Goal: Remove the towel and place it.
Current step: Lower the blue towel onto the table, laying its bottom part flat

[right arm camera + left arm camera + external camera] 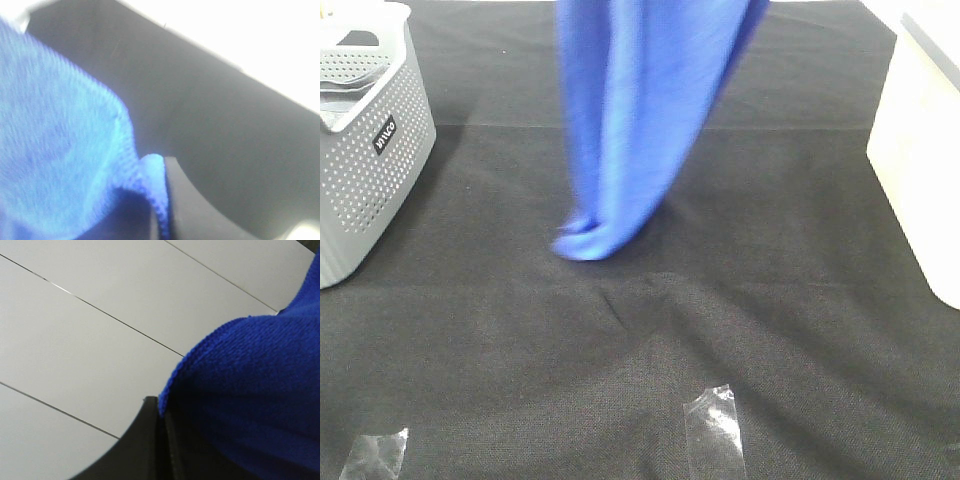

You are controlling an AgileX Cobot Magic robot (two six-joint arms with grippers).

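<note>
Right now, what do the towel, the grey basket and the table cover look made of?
Towel: soft blue fabric, probably microfibre; fuzzy looped nap, limp folds. Basket: matte grey plastic, seemingly; moulded perforations. Table cover: black woven cloth, matte, creased.

The only writing stands on the grey basket (370, 170) at the left edge of the table (620, 350). It is on a small black label (384, 134) fixed to the basket's perforated side wall, a little below the upper rim. The label carries one short word in white capital letters, set slantwise along the wall. The letters are too small and blurred to be spelled out with any certainty. Neither wrist view shows any text that can be read.
</note>
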